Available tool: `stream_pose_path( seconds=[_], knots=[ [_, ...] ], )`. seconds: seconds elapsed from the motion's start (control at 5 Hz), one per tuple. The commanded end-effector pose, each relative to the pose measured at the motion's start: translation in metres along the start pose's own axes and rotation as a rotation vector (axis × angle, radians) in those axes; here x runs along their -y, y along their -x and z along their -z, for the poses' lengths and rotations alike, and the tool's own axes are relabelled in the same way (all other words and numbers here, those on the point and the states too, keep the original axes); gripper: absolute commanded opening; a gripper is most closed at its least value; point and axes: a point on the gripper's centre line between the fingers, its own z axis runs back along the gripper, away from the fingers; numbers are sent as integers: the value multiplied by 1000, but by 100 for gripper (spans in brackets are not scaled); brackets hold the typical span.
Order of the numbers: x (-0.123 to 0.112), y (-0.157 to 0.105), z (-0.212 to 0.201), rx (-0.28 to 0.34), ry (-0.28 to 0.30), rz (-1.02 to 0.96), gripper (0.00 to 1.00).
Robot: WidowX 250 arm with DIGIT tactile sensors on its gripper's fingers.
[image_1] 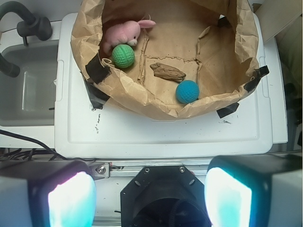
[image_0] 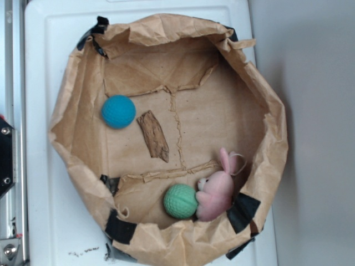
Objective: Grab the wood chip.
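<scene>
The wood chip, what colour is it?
Brown, with darker grainy streaks along its length. The wood chip shows best in the exterior view.

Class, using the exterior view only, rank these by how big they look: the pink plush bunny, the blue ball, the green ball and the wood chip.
1. Pink plush bunny, clearly largest.
2. Wood chip, longest after it, though narrow.
3. Blue ball and green ball: look alike, so tied.

- wood chip: flat, elongated, rough brown, bark-like with grainy streaks
- lies flat on the paper floor, near the middle, untouched
- in the exterior view, long axis slanted, upper-left to lower-right
- nothing resting on it
</scene>
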Motion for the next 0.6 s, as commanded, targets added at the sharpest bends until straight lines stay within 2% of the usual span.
stream_pose_path(
  seconds=[0.0,0.2,0.4],
  knots=[
    [0,0,0,0,0,0,100],
    [-27,-50,13,-23,-20,-22,100],
    [-43,-81,29,-53,45,25,100]
  ],
)
